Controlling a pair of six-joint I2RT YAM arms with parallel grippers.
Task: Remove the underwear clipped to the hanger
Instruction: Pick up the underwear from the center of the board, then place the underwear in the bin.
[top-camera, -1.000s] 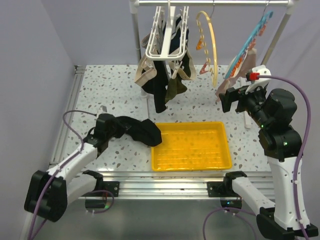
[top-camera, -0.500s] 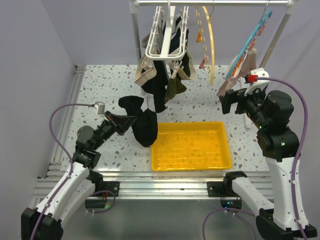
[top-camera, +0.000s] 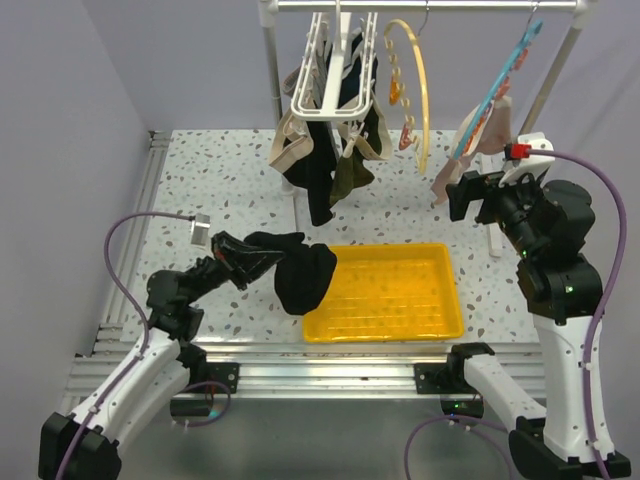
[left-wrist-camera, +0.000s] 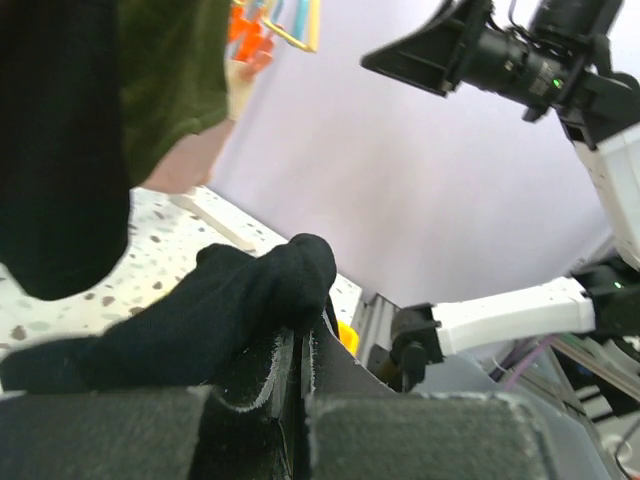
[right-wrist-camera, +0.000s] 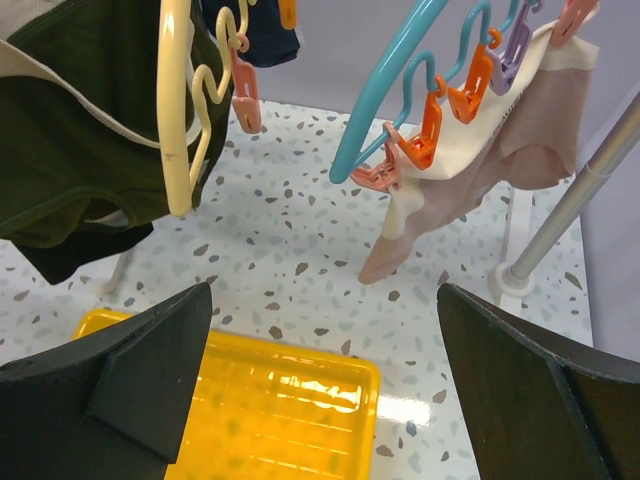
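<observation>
My left gripper (top-camera: 243, 257) is shut on a black underwear (top-camera: 303, 277), which droops over the left edge of the yellow tray (top-camera: 400, 325). In the left wrist view the black cloth (left-wrist-camera: 210, 305) bulges out from between the closed fingers (left-wrist-camera: 330, 385). More underwear hangs clipped on the white hanger (top-camera: 335, 75): cream (top-camera: 288, 152), black (top-camera: 320, 185) and olive (top-camera: 352, 172) pieces. A pale pink-beige underwear (right-wrist-camera: 500, 150) is clipped to the blue hanger (right-wrist-camera: 385, 110). My right gripper (right-wrist-camera: 325, 390) is open and empty, raised just in front of that piece (top-camera: 470, 140).
A cream ring hanger (top-camera: 420, 90) with orange clips hangs between the white and blue hangers. All hang from a rail on white posts (top-camera: 272, 80). The speckled table (top-camera: 220, 170) has a metal frame at its left and near edges.
My left arm has lifted the black underwear off the table and swung it right, over the tray's left edge. The cream ring hanger is swaying. The right arm has barely moved.
</observation>
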